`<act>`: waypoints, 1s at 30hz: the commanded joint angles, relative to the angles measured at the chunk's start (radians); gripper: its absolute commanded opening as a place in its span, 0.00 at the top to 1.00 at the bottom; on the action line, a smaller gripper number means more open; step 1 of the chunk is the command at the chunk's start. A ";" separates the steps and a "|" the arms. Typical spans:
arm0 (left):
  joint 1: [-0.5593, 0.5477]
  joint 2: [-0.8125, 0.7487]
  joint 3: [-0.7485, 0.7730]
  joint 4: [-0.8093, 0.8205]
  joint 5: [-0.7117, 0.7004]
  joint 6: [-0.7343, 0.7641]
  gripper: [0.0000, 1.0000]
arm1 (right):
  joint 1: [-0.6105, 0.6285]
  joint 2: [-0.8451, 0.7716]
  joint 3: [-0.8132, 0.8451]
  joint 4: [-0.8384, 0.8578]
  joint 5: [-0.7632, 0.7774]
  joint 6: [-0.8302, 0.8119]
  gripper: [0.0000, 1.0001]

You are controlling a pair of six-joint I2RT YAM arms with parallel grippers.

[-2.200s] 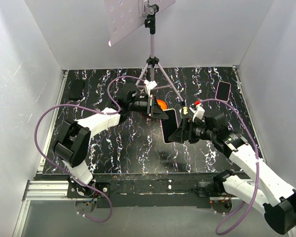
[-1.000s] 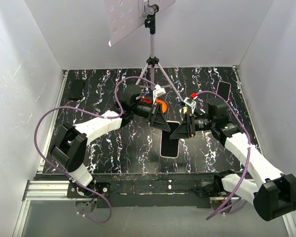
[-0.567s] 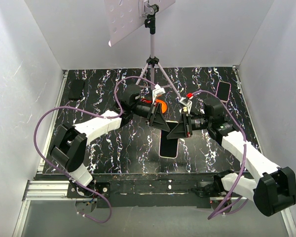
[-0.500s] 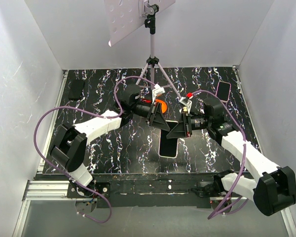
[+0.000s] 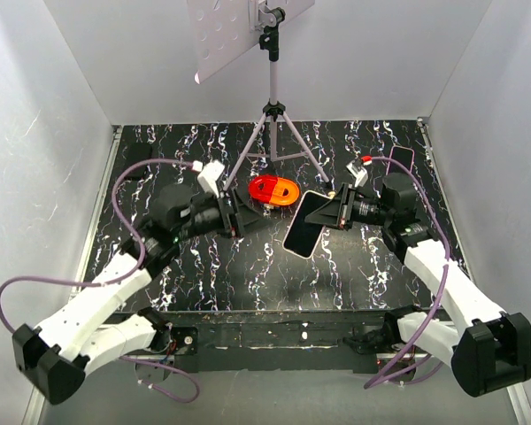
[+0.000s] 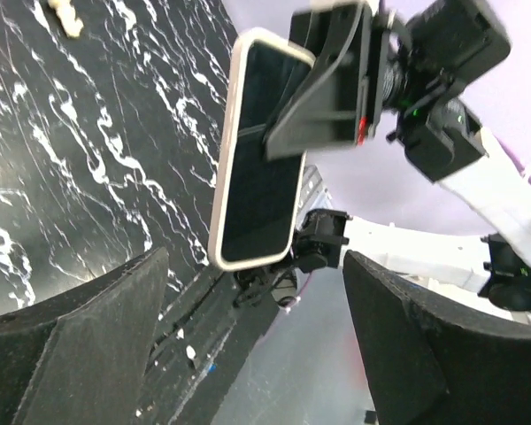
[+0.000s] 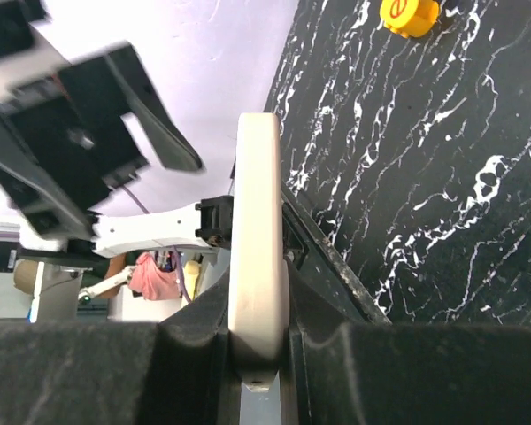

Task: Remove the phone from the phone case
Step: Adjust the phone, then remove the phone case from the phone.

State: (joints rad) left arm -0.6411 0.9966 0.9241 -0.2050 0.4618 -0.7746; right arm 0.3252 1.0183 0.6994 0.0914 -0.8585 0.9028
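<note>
Top external view: left side lets go, right side keeps hold.
Left gripper (image 5: 241, 218) has sprung apart and pulled clear; right gripper (image 5: 321, 215) stays clamped on the phone (image 5: 304, 225), aloft over the table (image 5: 203, 266). The pale phone case (image 7: 257, 248) is seemingly still on, so extraction isn't done.

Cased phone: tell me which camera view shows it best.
Left wrist: the cased phone shows most of its screen and pale rim. Top external shows it small and tilted; right wrist shows only its edge.
</note>
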 commanded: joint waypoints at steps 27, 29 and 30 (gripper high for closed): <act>-0.063 0.103 -0.212 0.561 0.399 -0.258 0.69 | 0.008 0.068 0.120 0.353 -0.145 0.214 0.99; -0.063 0.108 -0.211 0.561 0.406 -0.253 0.69 | 0.008 0.069 0.121 0.355 -0.143 0.217 0.99; -0.063 0.105 -0.211 0.561 0.402 -0.253 0.70 | 0.008 0.069 0.120 0.357 -0.143 0.217 0.99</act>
State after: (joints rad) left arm -0.6880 1.1080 0.6949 0.3370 0.8158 -1.0374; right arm 0.3313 1.0916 0.7635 0.3695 -1.0271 1.1149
